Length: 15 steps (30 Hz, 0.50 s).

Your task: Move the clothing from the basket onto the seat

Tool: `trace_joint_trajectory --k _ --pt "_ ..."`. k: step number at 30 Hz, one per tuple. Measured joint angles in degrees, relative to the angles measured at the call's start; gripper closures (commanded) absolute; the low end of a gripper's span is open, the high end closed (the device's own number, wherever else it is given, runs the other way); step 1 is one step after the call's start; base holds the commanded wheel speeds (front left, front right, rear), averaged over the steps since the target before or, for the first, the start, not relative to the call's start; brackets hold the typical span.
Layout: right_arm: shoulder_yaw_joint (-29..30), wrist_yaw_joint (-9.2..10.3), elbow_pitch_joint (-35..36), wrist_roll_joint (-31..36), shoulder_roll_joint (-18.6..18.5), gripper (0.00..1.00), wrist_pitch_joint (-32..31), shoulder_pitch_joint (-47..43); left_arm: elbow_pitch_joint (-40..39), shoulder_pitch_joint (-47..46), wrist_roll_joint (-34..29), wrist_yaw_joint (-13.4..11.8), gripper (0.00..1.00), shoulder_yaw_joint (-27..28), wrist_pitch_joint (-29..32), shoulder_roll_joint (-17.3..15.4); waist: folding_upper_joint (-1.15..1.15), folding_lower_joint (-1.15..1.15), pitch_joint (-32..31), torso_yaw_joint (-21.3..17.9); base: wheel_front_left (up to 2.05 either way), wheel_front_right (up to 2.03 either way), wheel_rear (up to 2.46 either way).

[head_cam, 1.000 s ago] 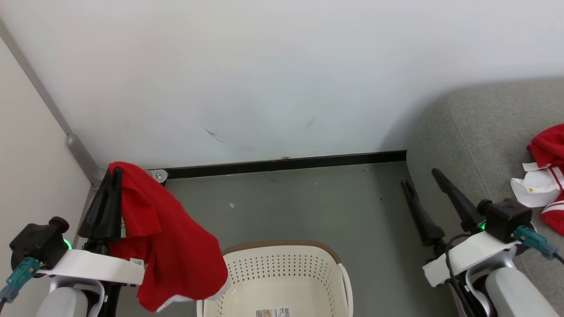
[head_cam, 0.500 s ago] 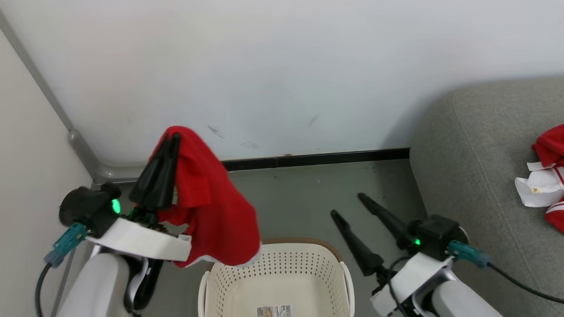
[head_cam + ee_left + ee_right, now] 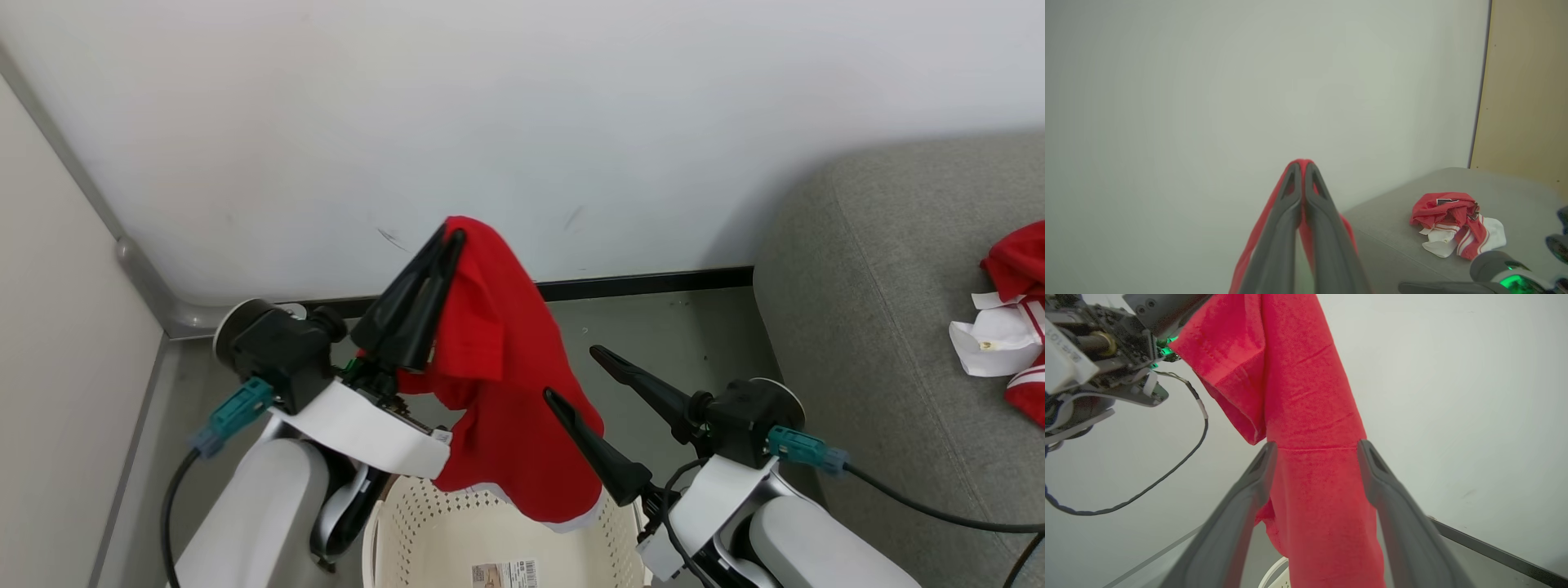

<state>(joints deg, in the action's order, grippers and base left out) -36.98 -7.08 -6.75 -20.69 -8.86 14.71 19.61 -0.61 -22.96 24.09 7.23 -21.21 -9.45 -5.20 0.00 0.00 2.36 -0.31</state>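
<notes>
One red garment (image 3: pixel 498 392) hangs from the left gripper (image 3: pixel 454 235), fingers pressed together on its top fold. It is above the basket (image 3: pixel 408 523), white hem dangling over the opening.

vs a second ago: the left arm has swung the garment from the far-left corner to mid-scene. The right gripper (image 3: pixel 572 372) has come in from beside the seat (image 3: pixel 882 310) and is now just beside the cloth, fingers wide apart, nothing in them. In the right wrist view the cloth hangs in line with the gap between those fingers; can't tell if they touch it. The head camera shifted a bit too.

More clothing (image 3: pixel 1008 327), red and white, lies bunched on the seat at the right, same spot as before.

Room: grey floor (image 3: pixel 678 327), white wall (image 3: pixel 522 122) at the far side with a black baseboard (image 3: pixel 645 284), beige side wall (image 3: pixel 49 327) on the left.

Basket: paper label (image 3: pixel 506 574) on its floor; its near part is out of frame.
</notes>
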Motion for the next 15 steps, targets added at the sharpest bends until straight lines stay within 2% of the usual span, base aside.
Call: trace_joint_trajectory --k 12,14,15 --pt "-0.8 0.0 -3.24 -1.03 0.0 0.0 0.0 2.16 -1.55 -2.42 0.59 0.0 1.0 -5.86 0.82 1.13 0.0 0.0 -0.51 -0.04 0.0 0.0 0.0" --pt "-1.08 0.0 -3.87 -1.04 0.02 0.69 0.0 2.14 -1.57 -2.43 0.6 0.0 1.0 -6.33 0.82 1.13 0.0 0.0 -0.67 -0.01 0.0 0.0 0.0" --pt "-1.12 0.0 -4.06 -1.05 0.04 1.0 0.0 2.15 -1.57 -2.43 0.6 0.0 1.0 -6.46 0.83 1.13 0.0 0.0 -0.76 0.01 0.0 0.0 0.0"
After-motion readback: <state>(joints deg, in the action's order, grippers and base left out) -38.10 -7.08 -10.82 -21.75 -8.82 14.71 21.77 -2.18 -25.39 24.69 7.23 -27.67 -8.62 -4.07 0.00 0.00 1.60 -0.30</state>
